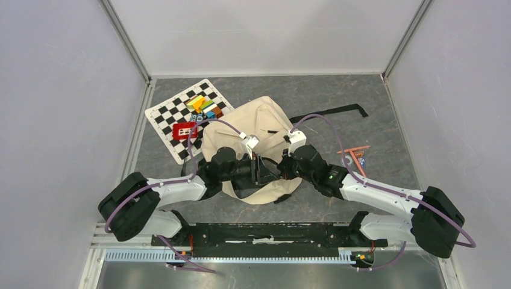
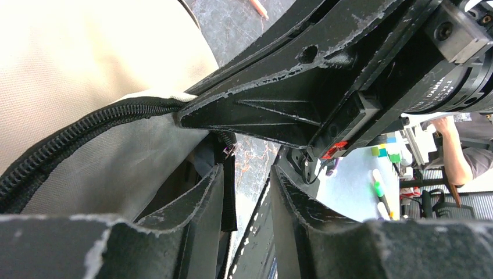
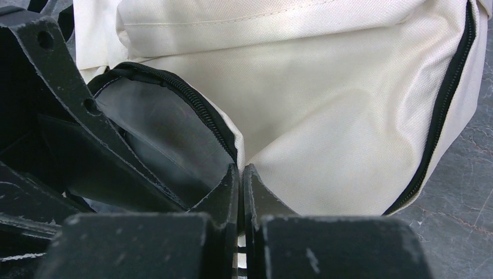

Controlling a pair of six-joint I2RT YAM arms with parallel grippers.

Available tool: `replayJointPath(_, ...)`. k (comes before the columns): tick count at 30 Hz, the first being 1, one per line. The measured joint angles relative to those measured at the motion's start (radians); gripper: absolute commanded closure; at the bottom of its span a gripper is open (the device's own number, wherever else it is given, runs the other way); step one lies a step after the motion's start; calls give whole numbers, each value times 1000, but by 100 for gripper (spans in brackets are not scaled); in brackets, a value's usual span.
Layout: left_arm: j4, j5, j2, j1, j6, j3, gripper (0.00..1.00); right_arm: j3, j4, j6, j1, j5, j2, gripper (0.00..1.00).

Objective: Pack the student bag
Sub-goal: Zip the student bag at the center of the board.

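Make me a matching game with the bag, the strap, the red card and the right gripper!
Things:
1. bag
2. strap
3. card
4. right gripper

Place or state:
A. cream, in the middle between the arms
B. on the checkerboard
C. shut on the bag's zipper edge
D. lying flat, right of the bag

Pairs: 1-A, 2-D, 3-B, 4-C
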Motion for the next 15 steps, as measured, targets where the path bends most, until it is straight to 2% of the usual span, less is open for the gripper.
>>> replayJointPath(2,-1,0,0,0,0,-3,54,-1,0,0,0,0,0,100)
replayJointPath(8,-34,-16,0,0,5,-4,52,-3,6,3,0,-11,0,100)
replayJointPath(12,-60,-18,1,0,8,-4,56,-8,13,6,0,-16,0,100)
replayJointPath(15,-63,-18,4,0,10,-4,63,-8,15,10,0,-18,1,100)
